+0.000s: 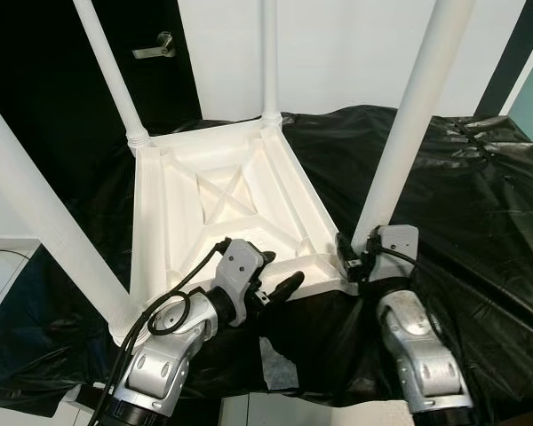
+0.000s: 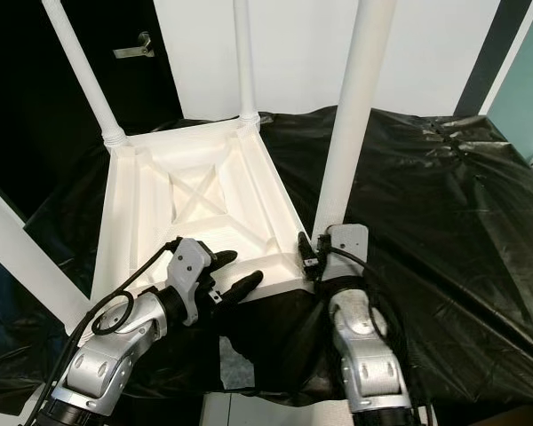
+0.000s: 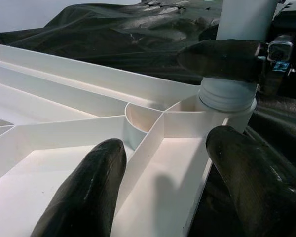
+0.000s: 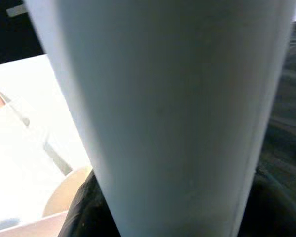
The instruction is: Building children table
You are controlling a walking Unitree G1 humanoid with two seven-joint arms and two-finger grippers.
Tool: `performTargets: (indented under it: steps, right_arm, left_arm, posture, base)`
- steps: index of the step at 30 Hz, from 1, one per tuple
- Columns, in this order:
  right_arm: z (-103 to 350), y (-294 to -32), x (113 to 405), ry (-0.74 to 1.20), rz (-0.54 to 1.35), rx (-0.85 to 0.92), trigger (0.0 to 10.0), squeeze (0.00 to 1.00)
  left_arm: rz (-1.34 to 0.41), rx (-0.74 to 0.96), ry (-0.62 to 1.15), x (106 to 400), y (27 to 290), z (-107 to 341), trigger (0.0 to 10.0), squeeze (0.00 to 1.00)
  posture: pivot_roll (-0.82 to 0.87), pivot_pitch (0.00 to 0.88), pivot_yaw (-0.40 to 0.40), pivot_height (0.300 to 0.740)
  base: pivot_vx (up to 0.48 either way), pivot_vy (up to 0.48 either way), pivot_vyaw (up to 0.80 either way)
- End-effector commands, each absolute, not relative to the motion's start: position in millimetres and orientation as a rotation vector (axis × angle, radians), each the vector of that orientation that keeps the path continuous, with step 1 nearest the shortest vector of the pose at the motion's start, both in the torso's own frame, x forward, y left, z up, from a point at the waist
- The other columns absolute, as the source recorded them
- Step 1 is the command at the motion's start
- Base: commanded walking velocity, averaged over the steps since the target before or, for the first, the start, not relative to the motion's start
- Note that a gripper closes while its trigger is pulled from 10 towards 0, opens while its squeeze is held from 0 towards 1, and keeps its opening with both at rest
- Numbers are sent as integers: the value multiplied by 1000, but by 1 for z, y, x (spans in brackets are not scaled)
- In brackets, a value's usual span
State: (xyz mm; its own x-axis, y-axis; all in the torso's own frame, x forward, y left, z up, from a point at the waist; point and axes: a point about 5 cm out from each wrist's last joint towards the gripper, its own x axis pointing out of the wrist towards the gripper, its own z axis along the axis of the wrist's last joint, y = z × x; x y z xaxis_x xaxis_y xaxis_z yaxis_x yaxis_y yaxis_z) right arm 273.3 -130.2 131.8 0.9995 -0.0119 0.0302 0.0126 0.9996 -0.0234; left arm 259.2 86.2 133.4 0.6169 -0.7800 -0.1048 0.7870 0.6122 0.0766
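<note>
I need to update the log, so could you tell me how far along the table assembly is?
All four white legs stand in the corners of the upturned tabletop on the black sheet. In hand: the right gripper is at the base of the near right leg, while the open left gripper straddles the tabletop's near edge. Left: turning the table upright.

No text, label, brand, number or sign can be read in any of the views. The white tabletop (image 1: 222, 209) and its legs carry no lettering, and the black sheet (image 1: 480, 204) is plain. A small blue-and-white patch on the right gripper (image 3: 281, 66), at the upper right of the left wrist view, is too blurred to read.
</note>
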Motion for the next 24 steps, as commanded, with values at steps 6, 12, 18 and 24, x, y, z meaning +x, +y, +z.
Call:
performTargets:
  steps: [6, 12, 18, 24]
  right_arm:
    - [119, -135, 269, 55, -63, -11, 10000, 0]
    - [120, -131, 268, 55, -55, -24, 10000, 0]
    - [122, -132, 268, 31, -50, -25, 10000, 1000]
    - [131, -145, 262, -43, 227, -31, 10000, 1000]
  left_arm:
    - [-948, 126, 70, 258, 83, 134, 10000, 0]
    - [-945, 128, 66, 259, 83, 136, 10000, 0]
    - [-944, 127, 67, 258, 83, 135, 10000, 0]
    - [-936, 128, 65, 258, 84, 136, 10000, 0]
  posture:
    - [-54, 0, 36, 740]
    - [-52, 0, 34, 740]
    - [-49, 0, 30, 740]
    - [-45, 0, 27, 740]
  base:
    - [0, 0, 0]
    - [0, 0, 0]
    - [0, 0, 0]
    - [0, 0, 0]
